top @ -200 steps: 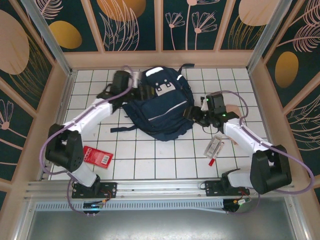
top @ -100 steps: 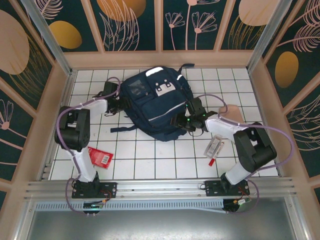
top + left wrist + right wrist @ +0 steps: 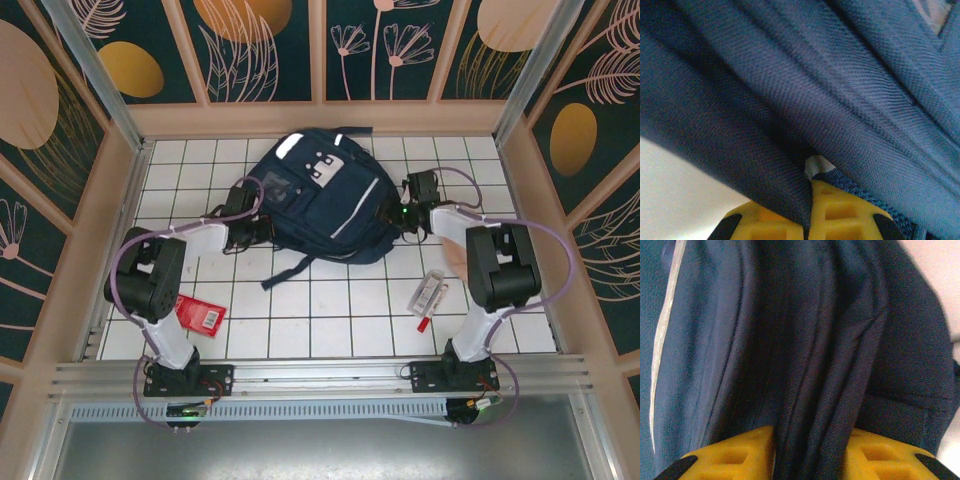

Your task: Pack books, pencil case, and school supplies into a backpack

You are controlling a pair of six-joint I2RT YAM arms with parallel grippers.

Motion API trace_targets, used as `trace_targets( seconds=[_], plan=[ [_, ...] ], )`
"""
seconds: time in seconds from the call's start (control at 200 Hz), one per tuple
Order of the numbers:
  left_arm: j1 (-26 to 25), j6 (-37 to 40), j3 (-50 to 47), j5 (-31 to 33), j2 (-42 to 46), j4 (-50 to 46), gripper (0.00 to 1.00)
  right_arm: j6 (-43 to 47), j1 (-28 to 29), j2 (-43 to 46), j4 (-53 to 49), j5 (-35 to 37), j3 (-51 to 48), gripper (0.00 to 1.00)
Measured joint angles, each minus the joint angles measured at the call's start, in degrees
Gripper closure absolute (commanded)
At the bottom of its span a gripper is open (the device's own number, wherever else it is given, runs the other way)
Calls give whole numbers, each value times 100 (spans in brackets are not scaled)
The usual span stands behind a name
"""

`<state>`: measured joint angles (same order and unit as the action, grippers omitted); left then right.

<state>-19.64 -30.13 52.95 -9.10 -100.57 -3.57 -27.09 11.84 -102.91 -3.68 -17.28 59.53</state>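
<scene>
Though low, L+R claws [image 3: 262, 228] [image 3: 393, 216] on backpack [image 3: 320, 205].

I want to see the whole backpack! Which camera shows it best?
The top external view: it takes in the whole navy backpack from above. The left wrist view gives a close-up of blue fabric folds; the right wrist view, dark folds between its yellow fingers.

Your right gripper [image 3: 810, 442] is pinching a thick fold of the navy backpack [image 3: 790, 340] between its yellow fingers [image 3: 730, 460], with a pale stripe [image 3: 662, 340] running down the left.
</scene>
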Motion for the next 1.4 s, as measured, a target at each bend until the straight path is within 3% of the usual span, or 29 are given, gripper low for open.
trace_targets(
  seconds=[0.12,0.255,0.45,0.56,0.666,0.816,0.906,1.126,1.396],
  plan=[
    [-81,-415,-326,-184,404,-76,100,131,-136,-417,116,-284,501,56],
    [-107,-938,-345,-275,778,-365,100,2,-136,-326,57,-264,608,41],
    [-111,-1729,-76,-546,898,-837,100,-352,-31,1086,-719,487,90,36],
    [-111,-2074,33,-697,907,-953,100,-496,592,2146,-1261,1012,-264,38],
    [-114,-2321,131,-809,909,-1073,100,-776,1558,2494,-1425,1097,-374,45],
    [-114,-2459,428,-946,909,-1325,100,-977,3036,1858,-1196,1060,-286,52],
    [-114,-2555,551,-1073,909,-1357,100,-894,3541,1178,-863,1029,-70,55],
    [-116,-2645,713,-1167,896,-1488,100,-636,3790,208,-103,1303,328,52],
    [-111,-2852,710,-1215,892,-1381,100,-739,4041,-155,76,2623,599,48]
  ],
)
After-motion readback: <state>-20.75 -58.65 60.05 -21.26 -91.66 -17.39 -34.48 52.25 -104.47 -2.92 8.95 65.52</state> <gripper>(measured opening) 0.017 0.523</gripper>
